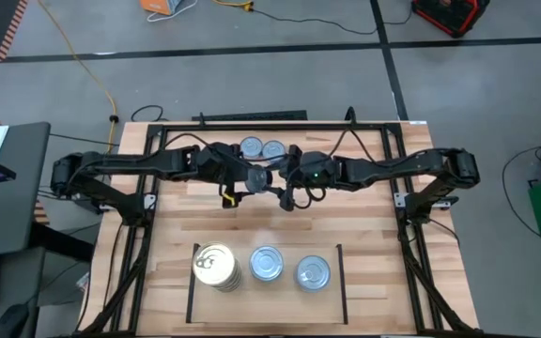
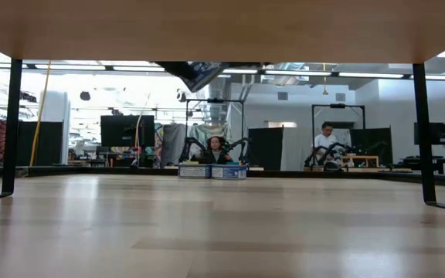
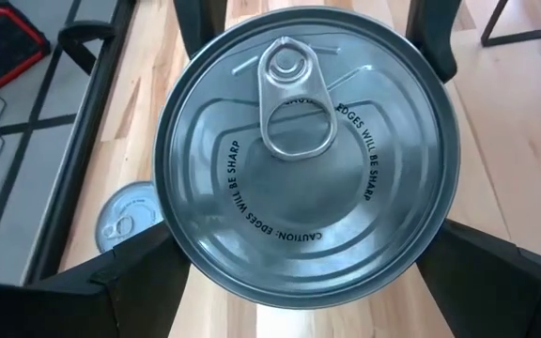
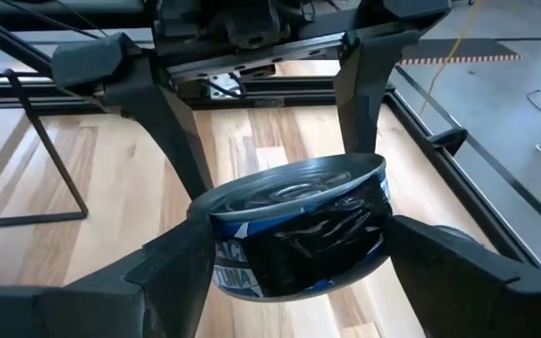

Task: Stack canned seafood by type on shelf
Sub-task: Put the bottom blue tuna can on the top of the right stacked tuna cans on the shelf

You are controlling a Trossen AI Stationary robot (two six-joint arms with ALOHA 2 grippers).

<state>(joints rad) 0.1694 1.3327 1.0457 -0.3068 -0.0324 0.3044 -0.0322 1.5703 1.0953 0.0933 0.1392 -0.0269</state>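
Note:
Both arms meet over the table's middle. My left gripper [image 1: 256, 178] is open close to a silver-topped tin [image 3: 303, 155], whose pull-ring top faces the wrist camera. My right gripper [image 1: 286, 185] is shut on this same tin, which has blue sides [image 4: 299, 235]. Two more silver-topped tins [image 1: 262, 148] rest on their bases side by side near the far edge. On the shelf [image 1: 266, 302], near the front edge, stand a gold-topped stack [image 1: 216, 266] and two silver-topped stacks [image 1: 267, 264] [image 1: 312, 272]. My left gripper has the tin between its two open fingers [image 3: 130, 282], near opposite points of the side wall just under the rim [image 3: 170, 246]. The tin is lifted clear of the table and tipped, its top turned back toward the wrist. My right gripper pinches this blue tin by opposite points of its side wall [image 4: 216, 255], one finger [image 4: 172, 272] on each side. The tin hangs clear of the wood, tilted, with its silver top [image 4: 299, 188] upward.
A black metal frame [image 1: 141, 202] runs along the table's left, right and far sides. Thin black lines [image 1: 341, 282] bound the shelf. Bare planks lie between the arms and the shelf. One person sits and another stands in the room beyond the table.

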